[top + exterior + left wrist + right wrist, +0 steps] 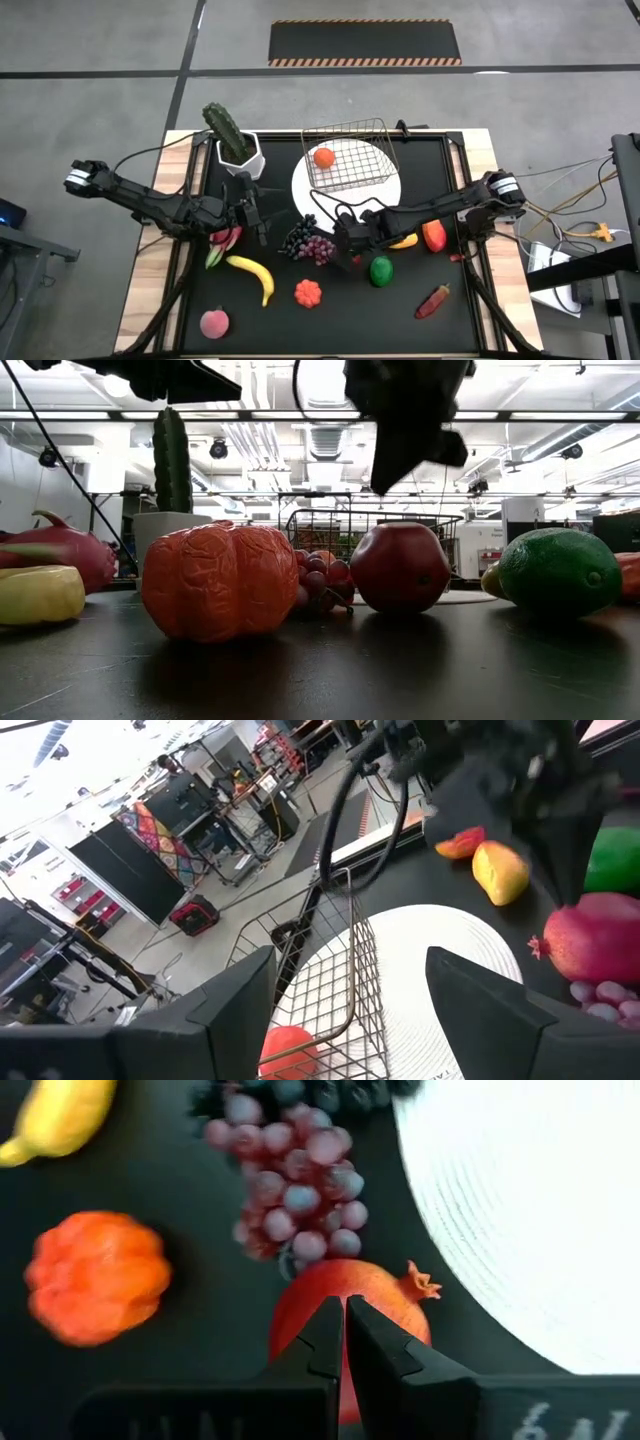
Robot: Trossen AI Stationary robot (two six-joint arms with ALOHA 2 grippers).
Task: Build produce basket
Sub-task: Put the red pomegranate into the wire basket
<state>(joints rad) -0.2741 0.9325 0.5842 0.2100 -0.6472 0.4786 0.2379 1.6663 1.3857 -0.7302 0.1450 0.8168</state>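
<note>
A black mat point(330, 320) is being carried by a pale wooden table point(150, 280) standing on a grey concrete floor point(90, 40), where a dark hazard-edged panel point(365, 42) is lying beyond the table. The wire basket point(350, 155) is being kept on a round white plate point(385, 188) towards the far middle of the mat, with one orange fruit point(323, 157) lying inside it; a cactus in a white pot point(238, 148) is standing just beside it on the left. The rest of the produce is being left scattered on the mat: grapes point(310, 243), a banana point(255, 275), an orange pumpkin-like piece point(308, 293), a lime point(380, 270) and a chilli point(433, 301). The left gripper point(255, 212) is being held with its fingers apart and empty, near the plate's left edge. The right gripper point(345, 1342) is being held pinched together, empty, just above a red pomegranate point(345, 1305) beside the grapes. That fruit is being hidden by the arm from above, but is being shown plainly at table height, where strip-lit ceiling and shelving are being seen behind. Workshop clutter is being shown past the basket by the left wrist camera.
</note>
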